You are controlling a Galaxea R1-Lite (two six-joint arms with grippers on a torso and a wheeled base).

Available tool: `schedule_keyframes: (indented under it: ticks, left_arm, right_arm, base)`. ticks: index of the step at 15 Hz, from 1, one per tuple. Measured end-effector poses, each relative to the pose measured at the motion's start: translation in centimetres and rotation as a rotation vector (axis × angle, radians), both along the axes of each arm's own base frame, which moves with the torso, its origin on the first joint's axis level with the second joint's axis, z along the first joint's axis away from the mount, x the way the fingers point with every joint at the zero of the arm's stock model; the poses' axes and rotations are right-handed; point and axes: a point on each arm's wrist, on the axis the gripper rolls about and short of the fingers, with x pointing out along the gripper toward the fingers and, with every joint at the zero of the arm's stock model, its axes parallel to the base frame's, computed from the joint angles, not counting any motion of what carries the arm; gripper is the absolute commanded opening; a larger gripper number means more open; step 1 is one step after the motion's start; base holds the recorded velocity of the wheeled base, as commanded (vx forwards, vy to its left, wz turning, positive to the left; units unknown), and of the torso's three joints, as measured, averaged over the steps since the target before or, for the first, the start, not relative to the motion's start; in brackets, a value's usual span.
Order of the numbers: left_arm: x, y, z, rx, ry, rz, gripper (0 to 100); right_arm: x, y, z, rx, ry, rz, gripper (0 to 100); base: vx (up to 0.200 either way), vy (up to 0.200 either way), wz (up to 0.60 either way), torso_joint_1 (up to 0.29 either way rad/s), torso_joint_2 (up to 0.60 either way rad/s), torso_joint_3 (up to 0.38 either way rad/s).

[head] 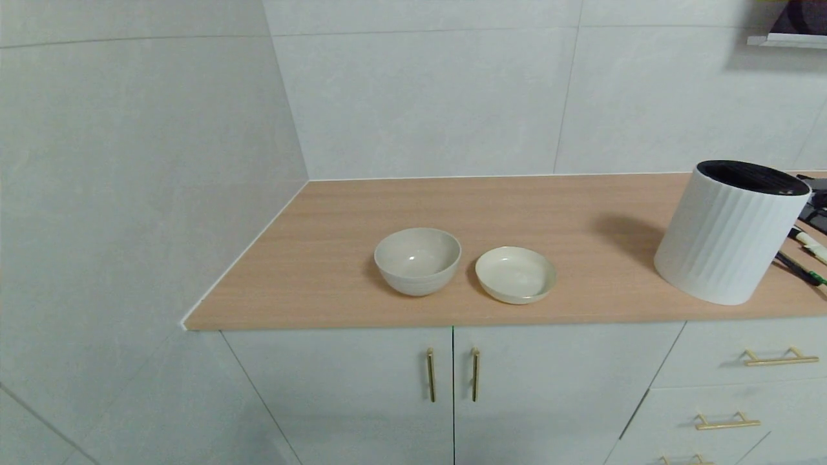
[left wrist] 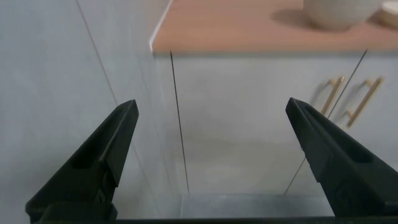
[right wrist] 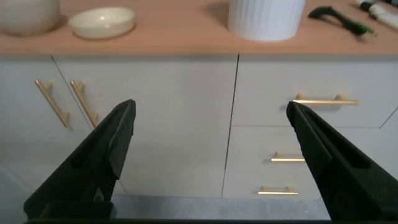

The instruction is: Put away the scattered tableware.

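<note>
A pale grey bowl [head: 417,260] and a shallower cream bowl [head: 515,274] sit side by side near the front of the wooden counter [head: 310,258]. The grey bowl [left wrist: 336,14] also shows in the left wrist view, and both the cream bowl [right wrist: 102,22] and the grey bowl [right wrist: 28,15] in the right wrist view. My left gripper [left wrist: 211,118] is open, held low in front of the cabinet's left end. My right gripper [right wrist: 211,118] is open too, low before the cabinet doors and drawers. Nothing lies between either pair of fingers.
A tall white ribbed container [head: 730,232] with a dark rim stands on the counter's right, with dark utensils [head: 804,255] beyond it. Below are two cabinet doors with gold handles [head: 452,374] and drawers [head: 778,356]. Tiled walls close the left and back.
</note>
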Motion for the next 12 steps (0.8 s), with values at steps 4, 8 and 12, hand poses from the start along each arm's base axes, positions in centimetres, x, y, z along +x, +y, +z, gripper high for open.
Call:
schedule_keyframes:
  ticks: [4, 8, 12]
  left_arm:
    - [0.0, 0.0, 0.01, 0.0, -0.001, 0.0, 100]
    - [0.0, 0.0, 0.0, 0.0, 0.0, 0.0, 100]
    - [0.0, 0.0, 0.0, 0.0, 0.0, 0.0, 100]
  right_arm:
    - [0.0, 0.0, 0.0, 0.0, 0.0, 0.0, 100]
    - [0.0, 0.0, 0.0, 0.0, 0.0, 0.0, 100]
    - [0.0, 0.0, 0.0, 0.0, 0.0, 0.0, 100]
  base:
    - [0.0, 0.0, 0.0, -0.211, 0.51, 0.292]
    - [0.0, 0.0, 0.0, -0.198, 0.49, 0.288]
    - [0.0, 0.0, 0.0, -0.176, 0.48, 0.301]
